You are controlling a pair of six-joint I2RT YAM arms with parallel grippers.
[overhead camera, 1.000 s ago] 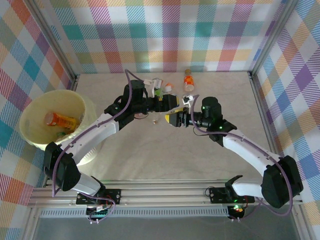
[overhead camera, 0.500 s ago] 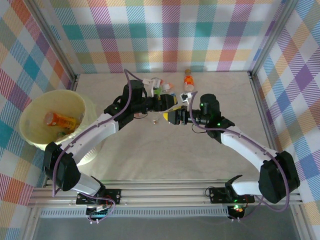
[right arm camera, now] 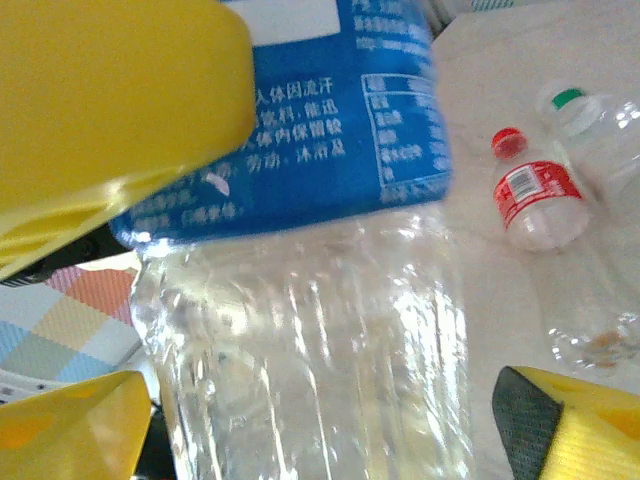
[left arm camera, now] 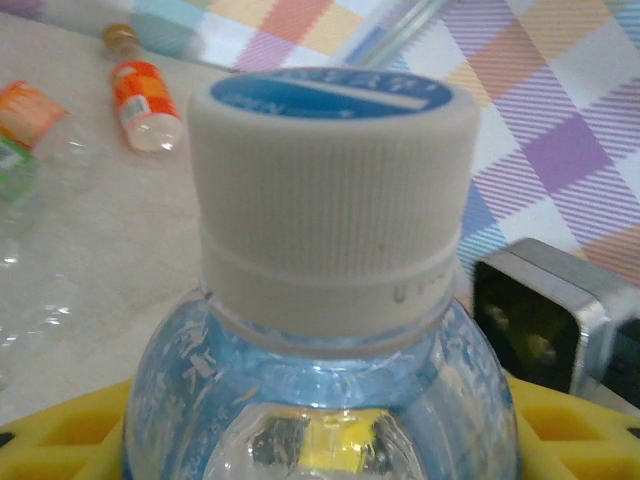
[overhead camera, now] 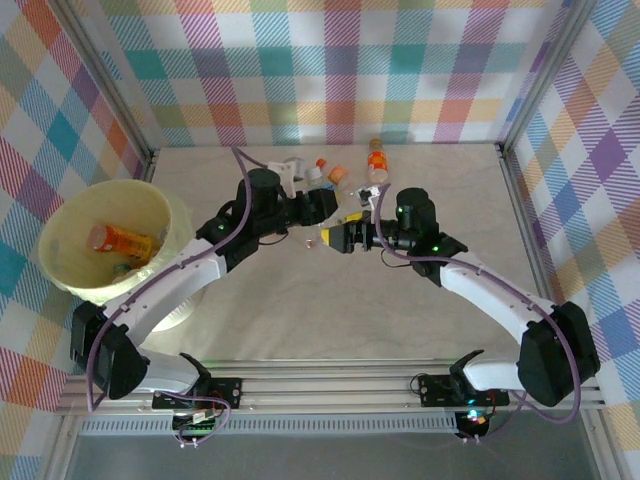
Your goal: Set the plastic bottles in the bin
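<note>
Top view: both arms meet a little past the middle of the surface (overhead camera: pixel 300 320), toward 12 o'clock.

Left end effector (left arm camera: pixel 315 435) is closed on a blue-label bottle (right arm camera: pixel 340 120). Its yellow fingers (left arm camera: pixel 60 445) sit on either side of the clear shoulder. The white cap (left arm camera: pixel 330 170), blue on top, is close in front of the left wrist camera. From the right wrist, a broad yellow finger lies against the label.

Right end effector (right arm camera: pixel 320 430) is spread wide around the clear lower body of the same bottle. A gap shows between the bottle and the black-padded finger (right arm camera: pixel 540 420). The other finger is just beside the bottle; whether it touches, cannot tell. It has hold of nothing.

Bin (overhead camera: pixel 68 225) stands at 9 o'clock on the surface, well apart from the held bottle, which lies at 3 o'clock from it. An orange bottle (overhead camera: pixel 120 240) lies inside on its side.

Loose bottles lie at 12 o'clock near the back wall:
- an orange-label bottle (overhead camera: pixel 377 160)
- a small cluster of clear bottles (overhead camera: pixel 325 170) with red and orange caps, just beyond the left arm

From the right wrist, a red-cap bottle (right arm camera: pixel 535 195) lies on the surface, with a green-cap bottle (right arm camera: pixel 590 115) just beside it.
</note>
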